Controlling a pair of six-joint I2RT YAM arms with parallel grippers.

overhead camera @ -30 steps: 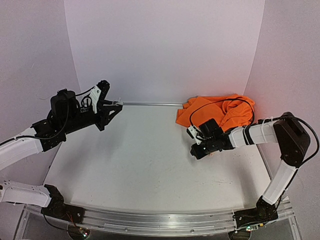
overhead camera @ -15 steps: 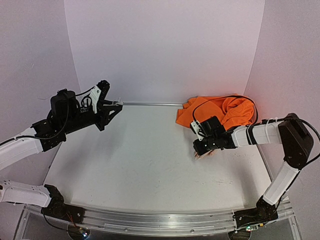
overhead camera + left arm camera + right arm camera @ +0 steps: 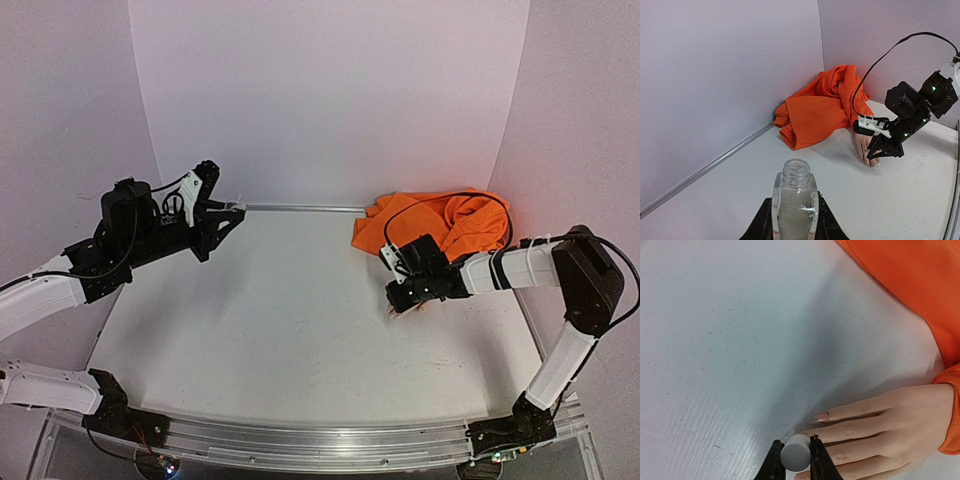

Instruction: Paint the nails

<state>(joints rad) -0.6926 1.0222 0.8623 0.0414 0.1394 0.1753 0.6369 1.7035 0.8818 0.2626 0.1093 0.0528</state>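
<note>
The pale mannequin hand (image 3: pixel 890 420) lies flat on the table, its fingers pointing left, with an orange sleeve (image 3: pixel 920 285) at the wrist. One nail (image 3: pixel 821 416) shows clearly; the other fingertips are hidden behind my right gripper (image 3: pixel 794 460) or cut off by the frame. That gripper is shut on a small grey round cap (image 3: pixel 795 452) just over the middle fingertips. In the top view it (image 3: pixel 402 295) is over the hand (image 3: pixel 405 310). My left gripper (image 3: pixel 795 222) is shut on a clear open bottle (image 3: pixel 795 197), held up at the far left (image 3: pixel 228 210).
The orange fabric (image 3: pixel 440 225) is heaped at the back right corner against the walls. A metal strip (image 3: pixel 300 208) runs along the back wall. The right arm's black cable (image 3: pixel 450 200) loops over the fabric.
My right gripper has shifted slightly right and back, so the hand's fingertips now show just below it. The left arm and bottle have not moved.
</note>
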